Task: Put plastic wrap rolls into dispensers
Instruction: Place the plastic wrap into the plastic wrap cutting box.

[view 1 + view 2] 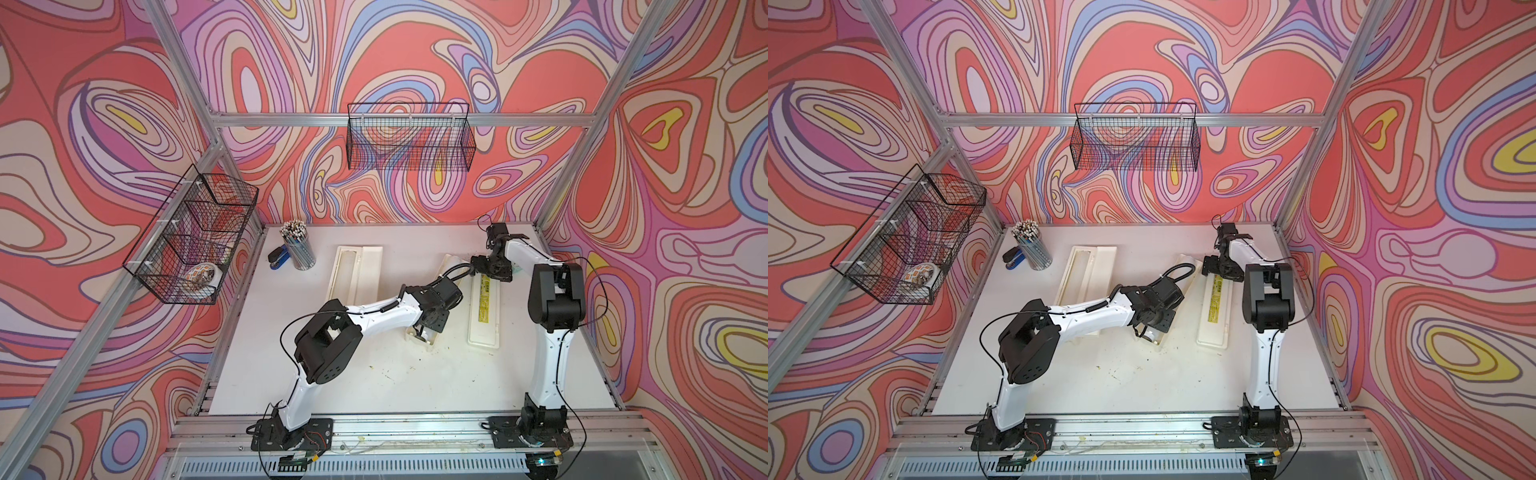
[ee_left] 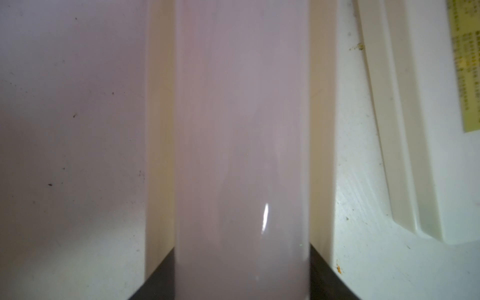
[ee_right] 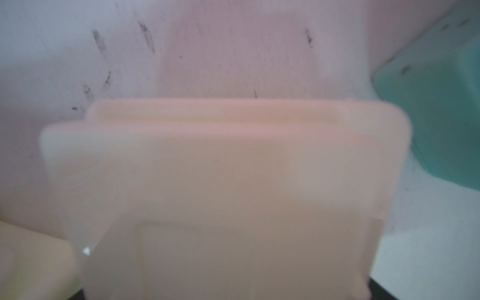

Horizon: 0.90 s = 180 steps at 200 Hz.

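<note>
Roughly midway: one roll (image 2: 241, 117) sits in the tray (image 2: 321, 130) beside the labelled dispenser (image 1: 484, 320), left gripper (image 2: 241, 249) astride, grip unclear; the open dispenser (image 1: 349, 274) looks empty.

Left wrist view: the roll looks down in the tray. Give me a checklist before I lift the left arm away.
1. Plastic wrap roll lies lengthwise between the dispenser tray walls: ok.
2. Left gripper fingers free of the roll: cannot tell; they flank it closely.
3. Roll seated along its whole length: cannot tell; the left arm covers it in both top views.
4. Right gripper at the labelled dispenser far end, gripping or not: cannot tell; the right wrist view is blurred.
5. Open dispenser by the pencil cup loaded: not ok; no roll shows in it.
</note>
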### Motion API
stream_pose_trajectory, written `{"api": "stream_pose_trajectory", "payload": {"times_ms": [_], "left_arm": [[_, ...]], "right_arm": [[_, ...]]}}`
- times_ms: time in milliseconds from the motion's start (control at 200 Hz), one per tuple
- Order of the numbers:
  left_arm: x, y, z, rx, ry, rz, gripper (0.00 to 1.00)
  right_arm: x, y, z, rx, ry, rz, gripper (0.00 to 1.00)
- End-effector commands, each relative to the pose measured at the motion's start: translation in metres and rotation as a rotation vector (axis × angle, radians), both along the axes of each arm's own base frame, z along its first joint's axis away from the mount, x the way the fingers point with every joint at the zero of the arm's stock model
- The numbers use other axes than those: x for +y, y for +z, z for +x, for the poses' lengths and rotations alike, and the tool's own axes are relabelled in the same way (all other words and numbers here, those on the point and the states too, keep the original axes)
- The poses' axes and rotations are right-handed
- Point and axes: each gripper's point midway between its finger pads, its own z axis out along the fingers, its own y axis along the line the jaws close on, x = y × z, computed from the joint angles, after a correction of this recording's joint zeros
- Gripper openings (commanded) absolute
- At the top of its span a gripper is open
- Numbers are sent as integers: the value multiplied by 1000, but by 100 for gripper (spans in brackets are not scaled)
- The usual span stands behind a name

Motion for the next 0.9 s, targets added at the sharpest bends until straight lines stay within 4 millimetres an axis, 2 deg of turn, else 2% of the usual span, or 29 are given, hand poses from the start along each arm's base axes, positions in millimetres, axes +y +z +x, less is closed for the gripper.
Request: {"api": "stream_pose_trajectory", "payload": {"times_ms": [0, 85, 195, 310, 446, 571, 686, 896], "left_arm": [[-12, 46, 15, -97, 11, -80, 69], [-12, 52, 16, -104, 12, -92, 77], [-11, 57, 16, -116, 6, -93, 80], [-3, 61, 22, -153, 11, -48, 79], [22, 64, 41, -130, 88, -41, 74], [42, 54, 50, -74, 137, -67, 69], [59, 45, 51, -44, 187, -81, 68], [70, 7, 31, 74, 212, -72, 58]], "right_arm": [[-1, -35, -16, 95, -30, 20, 98], [2, -38, -16, 101, -29, 36, 98], [0, -39, -15, 98, -29, 28, 98], [2, -38, -15, 103, -21, 37, 98], [10, -32, -8, 57, 21, 72, 98], [12, -30, -6, 51, 74, 72, 98], [10, -38, -9, 77, 106, 54, 98], [-2, -50, -17, 147, 98, -8, 98]]}}
